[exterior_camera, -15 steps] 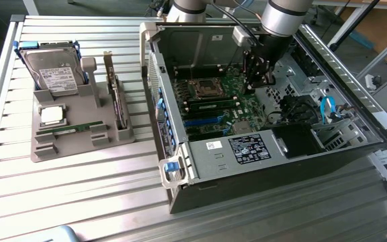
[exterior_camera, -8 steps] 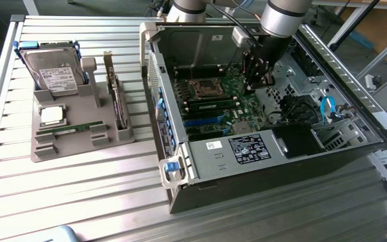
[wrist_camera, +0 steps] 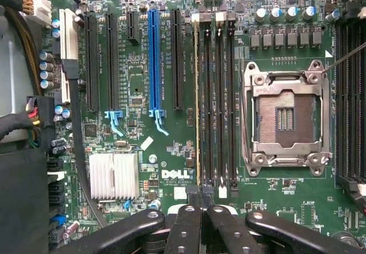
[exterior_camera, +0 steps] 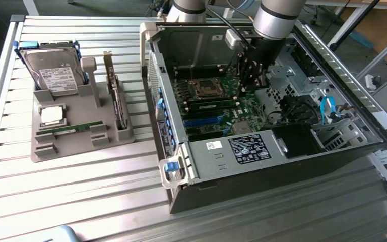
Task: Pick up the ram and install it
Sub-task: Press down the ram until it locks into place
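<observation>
The ram (wrist_camera: 197, 105) shows edge-on as a thin green-yellow line standing in the memory slot farthest from the empty processor socket (wrist_camera: 284, 119). It runs the full length of the slot. My gripper (wrist_camera: 204, 211) is shut, its black fingertips (wrist_camera: 189, 219) close together just over one end of that slot row; whether they touch the stick I cannot tell. In the exterior view the gripper (exterior_camera: 253, 83) reaches down into the open computer case (exterior_camera: 247, 151), close to the motherboard, with the green ram (exterior_camera: 215, 105) beside the socket.
At the exterior view's left a grey holder (exterior_camera: 79, 136) carries a hard drive with blue rails (exterior_camera: 54, 70), a square silver processor (exterior_camera: 52, 115), another green stick lying flat (exterior_camera: 69, 129) and an upright card (exterior_camera: 116, 96). Cables, a white heatsink (wrist_camera: 113, 175) and a blue expansion slot (wrist_camera: 153, 59) surround the slots.
</observation>
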{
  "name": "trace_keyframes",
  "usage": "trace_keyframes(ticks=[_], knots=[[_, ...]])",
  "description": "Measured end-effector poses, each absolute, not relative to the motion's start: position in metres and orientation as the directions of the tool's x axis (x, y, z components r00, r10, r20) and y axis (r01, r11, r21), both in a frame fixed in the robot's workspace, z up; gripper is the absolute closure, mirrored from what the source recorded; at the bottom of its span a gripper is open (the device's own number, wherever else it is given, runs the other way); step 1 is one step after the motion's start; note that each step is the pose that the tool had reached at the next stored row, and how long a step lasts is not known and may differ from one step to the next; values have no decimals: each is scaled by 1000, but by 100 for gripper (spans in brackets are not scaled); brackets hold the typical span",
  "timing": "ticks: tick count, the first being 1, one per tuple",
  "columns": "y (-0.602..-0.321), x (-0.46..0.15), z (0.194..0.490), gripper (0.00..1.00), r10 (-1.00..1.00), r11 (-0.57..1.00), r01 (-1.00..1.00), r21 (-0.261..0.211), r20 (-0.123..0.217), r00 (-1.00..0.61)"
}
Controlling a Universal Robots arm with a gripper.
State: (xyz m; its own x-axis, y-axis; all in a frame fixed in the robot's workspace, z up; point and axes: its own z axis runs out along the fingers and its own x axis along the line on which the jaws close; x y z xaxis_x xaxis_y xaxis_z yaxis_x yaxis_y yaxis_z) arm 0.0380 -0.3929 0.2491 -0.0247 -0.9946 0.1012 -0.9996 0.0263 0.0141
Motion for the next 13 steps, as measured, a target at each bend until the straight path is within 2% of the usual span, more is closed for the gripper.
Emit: trace_keyframes(ticks=[13], knots=[[-393, 35, 243, 89, -995, 26, -1000, 14, 101, -25]])
